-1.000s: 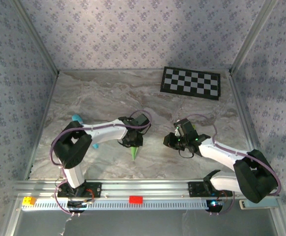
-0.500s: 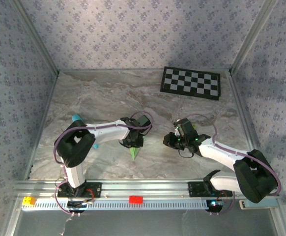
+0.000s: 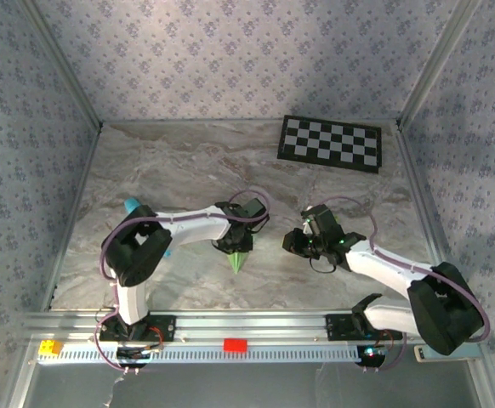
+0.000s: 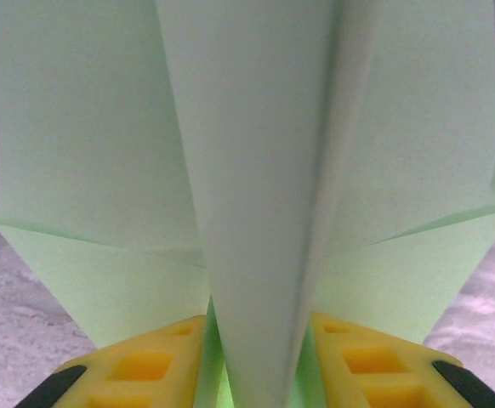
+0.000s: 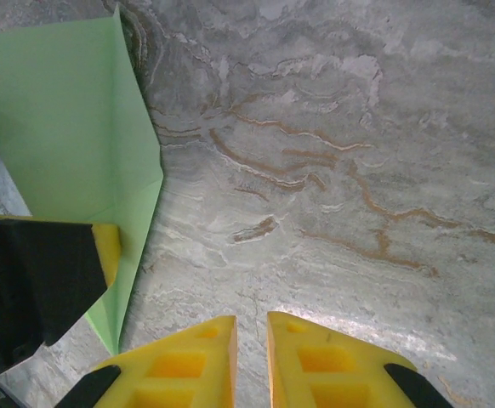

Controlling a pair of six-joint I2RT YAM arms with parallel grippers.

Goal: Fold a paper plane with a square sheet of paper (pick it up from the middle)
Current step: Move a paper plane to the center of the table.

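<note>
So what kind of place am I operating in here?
Most likely a robotics lab test cell: a marble-patterned tabletop boxed in by floral-wallpapered wall panels, with a black-and-white checkerboard sheet, probably for camera calibration, at its far right.

no legible text, labels or numbers anywhere

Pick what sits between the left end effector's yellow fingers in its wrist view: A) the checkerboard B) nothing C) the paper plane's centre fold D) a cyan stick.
C: the pale green paper plane has its centre fold running down between the two yellow fingers of the left end effector.
</note>
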